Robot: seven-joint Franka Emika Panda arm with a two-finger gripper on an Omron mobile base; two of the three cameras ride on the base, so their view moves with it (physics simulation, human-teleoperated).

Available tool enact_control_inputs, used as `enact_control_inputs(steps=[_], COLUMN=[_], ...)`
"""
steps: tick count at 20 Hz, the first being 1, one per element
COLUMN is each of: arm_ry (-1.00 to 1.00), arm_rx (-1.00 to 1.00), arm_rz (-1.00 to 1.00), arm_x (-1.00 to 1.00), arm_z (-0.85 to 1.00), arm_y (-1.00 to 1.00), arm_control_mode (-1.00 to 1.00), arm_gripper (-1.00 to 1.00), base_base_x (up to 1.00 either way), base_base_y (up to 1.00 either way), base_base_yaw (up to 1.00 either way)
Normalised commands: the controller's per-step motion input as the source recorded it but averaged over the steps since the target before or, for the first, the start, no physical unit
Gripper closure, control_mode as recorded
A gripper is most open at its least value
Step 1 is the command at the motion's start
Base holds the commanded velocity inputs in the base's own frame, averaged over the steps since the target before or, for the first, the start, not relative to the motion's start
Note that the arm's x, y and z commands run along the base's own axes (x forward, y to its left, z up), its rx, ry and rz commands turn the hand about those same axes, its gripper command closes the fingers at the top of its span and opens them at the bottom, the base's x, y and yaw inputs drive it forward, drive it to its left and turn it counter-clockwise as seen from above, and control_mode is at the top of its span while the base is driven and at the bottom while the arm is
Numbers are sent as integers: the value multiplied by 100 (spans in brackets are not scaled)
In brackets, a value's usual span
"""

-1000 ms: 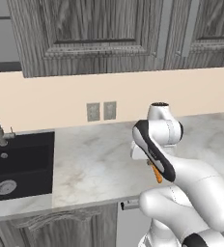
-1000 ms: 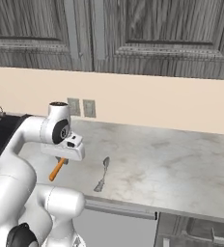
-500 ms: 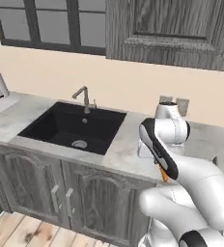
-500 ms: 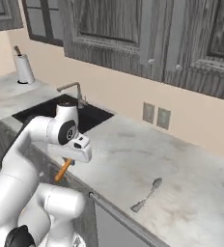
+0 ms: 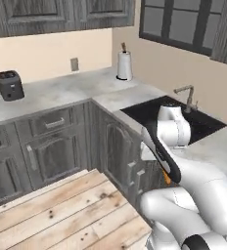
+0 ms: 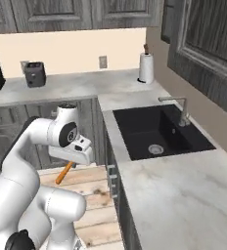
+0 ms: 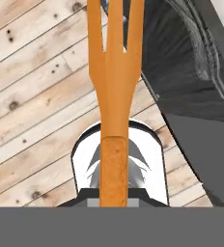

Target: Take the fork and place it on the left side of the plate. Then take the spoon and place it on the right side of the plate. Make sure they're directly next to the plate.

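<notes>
The fork [image 7: 115, 96] sits clamped in the closed gripper [image 6: 72, 157], tines pointing away from the hand, likely carried this way for transport toward a plate. It hangs out beyond the sink [image 6: 152, 129] counter's front edge, above bare wooden floor [image 5: 61, 210], cabinet doors [image 5: 120, 156] close beside.

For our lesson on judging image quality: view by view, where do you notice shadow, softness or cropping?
Left base view: soft overall, even light, faint shading under the cabinets. Right base view: the sink basin reads near black. Hand view: the fork looms large and sharp, tine tips cropped at the top.
</notes>
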Motion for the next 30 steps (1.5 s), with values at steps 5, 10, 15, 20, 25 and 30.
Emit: enact_control_inputs(steps=[5, 10, 15, 20, 25, 30], arm_ry=[0, 0, 0, 0, 0, 0], arm_rx=[0, 0, 0, 0, 0, 0], arm_rz=[0, 0, 0, 0, 0, 0], arm_x=[0, 0, 0, 0, 0, 0], arm_z=[0, 0, 0, 0, 0, 0], arm_y=[0, 0, 0, 0, 0, 0], arm_control_mode=[100, 100, 100, 100, 100, 100], arm_gripper=[100, 100, 100, 100, 100, 100], base_base_x=[-4, -4, -4, 0, 41, 80], base_base_y=[0, 0, 1, 0, -2, 0], base_base_yaw=[100, 100, 100, 100, 58, 17])
